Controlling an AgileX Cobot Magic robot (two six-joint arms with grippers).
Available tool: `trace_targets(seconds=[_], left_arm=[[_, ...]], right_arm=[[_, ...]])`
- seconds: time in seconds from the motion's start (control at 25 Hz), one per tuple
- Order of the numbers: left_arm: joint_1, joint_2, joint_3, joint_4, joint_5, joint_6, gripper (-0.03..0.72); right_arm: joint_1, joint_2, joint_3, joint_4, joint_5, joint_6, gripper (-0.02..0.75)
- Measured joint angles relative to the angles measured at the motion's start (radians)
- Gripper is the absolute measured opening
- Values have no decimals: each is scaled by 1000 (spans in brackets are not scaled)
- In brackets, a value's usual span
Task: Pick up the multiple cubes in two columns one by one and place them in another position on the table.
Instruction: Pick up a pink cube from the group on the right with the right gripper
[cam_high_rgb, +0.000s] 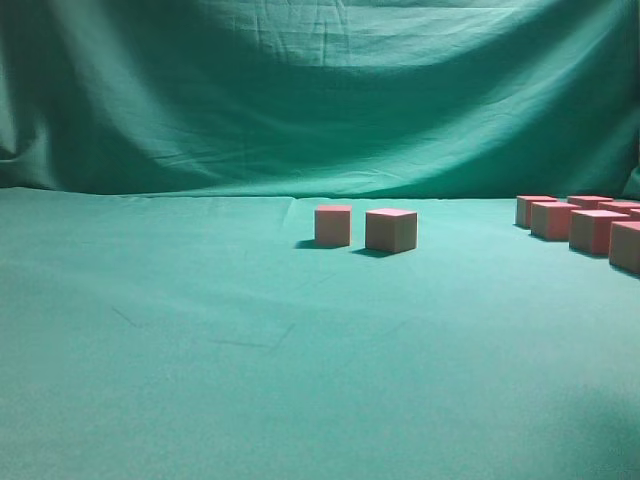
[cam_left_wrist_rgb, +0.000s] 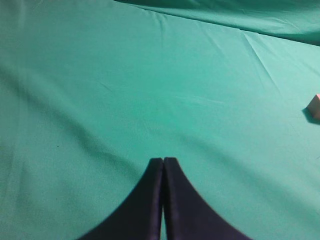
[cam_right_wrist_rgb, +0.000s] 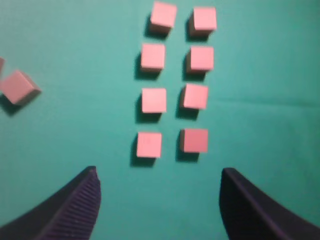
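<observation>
Right gripper (cam_right_wrist_rgb: 157, 200): spread wide above two-column cubes (cam_right_wrist_rgb: 172, 82), presumably lined up for next pick. Left gripper (cam_left_wrist_rgb: 163, 165): clenched, empty, idle. Two moved cubes (cam_high_rgb: 365, 228) apart.

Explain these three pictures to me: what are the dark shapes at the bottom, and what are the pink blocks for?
A two-armed robot took these. One camera looks along the green cloth-covered table; the others sit on each wrist. The dark shapes are each arm's tool. The left tool is shut and holds nothing. The right tool is open and empty, above eight pink cubes in two columns. Two more cubes sit apart at mid-table. The job is moving cubes one by one.
</observation>
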Motion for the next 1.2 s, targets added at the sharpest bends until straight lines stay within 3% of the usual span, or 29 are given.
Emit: trace_targets(seconds=[0.24, 0.48, 1.2], left_arm=[[0, 0, 0, 0, 0, 0, 0], [0, 0, 0, 0, 0, 0, 0], [0, 0, 0, 0, 0, 0, 0]], right_arm=[[-150, -19, 255, 123, -80, -39, 462], [-176, -18, 438, 201, -326, -117, 462], [-176, 247, 453, 241, -557, -204, 462]])
